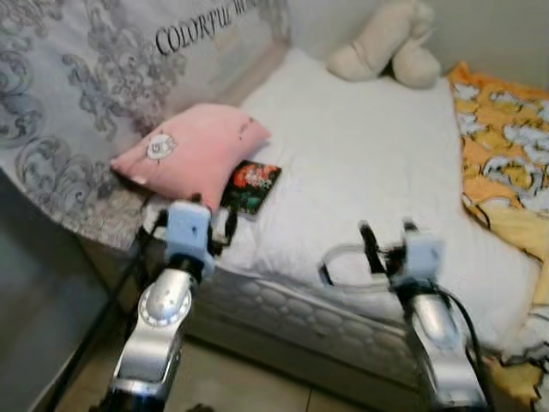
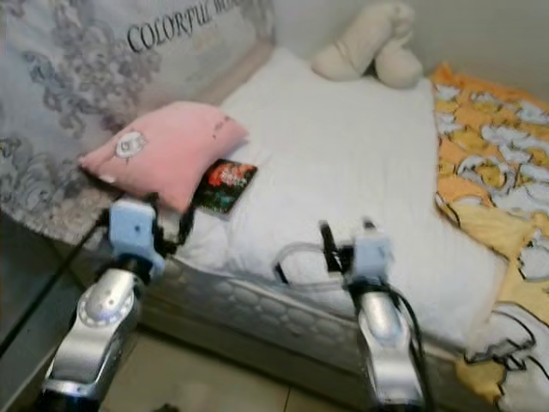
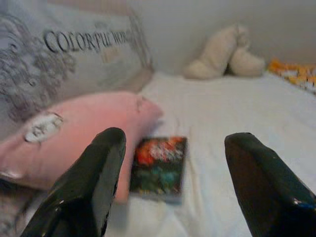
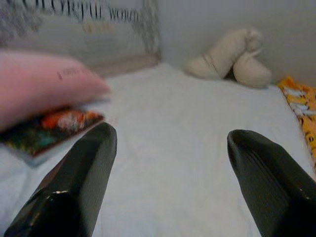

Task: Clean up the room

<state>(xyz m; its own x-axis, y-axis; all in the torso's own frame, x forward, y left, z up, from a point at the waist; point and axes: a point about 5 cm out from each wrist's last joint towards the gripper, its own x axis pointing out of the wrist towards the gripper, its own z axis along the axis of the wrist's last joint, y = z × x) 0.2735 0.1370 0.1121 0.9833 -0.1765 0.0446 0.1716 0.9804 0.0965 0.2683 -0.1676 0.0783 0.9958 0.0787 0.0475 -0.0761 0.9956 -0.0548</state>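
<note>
While both arms reach toward the bed (image 1: 369,163), left end effector (image 3: 170,187) spread wide, holding nothing | right end effector (image 4: 168,182) likewise released | book (image 1: 250,186) on white sheet, one edge tucked under pink pillow (image 1: 193,150) | cream plush toy (image 1: 386,43) at far end | yellow blanket (image 1: 506,146) cut off on the right.

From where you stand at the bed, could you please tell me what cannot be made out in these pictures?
- Book: one edge lies under the pink pillow; its cover is too blurred to read in the left wrist view.
- Headboard lettering: cut off by the top edge in the eye views.
- Cream plush toy: too small and soft to tell its shape.
- Yellow blanket: cut off by the right edge.
- Left gripper and right gripper: fingers open, holding nothing.
</note>
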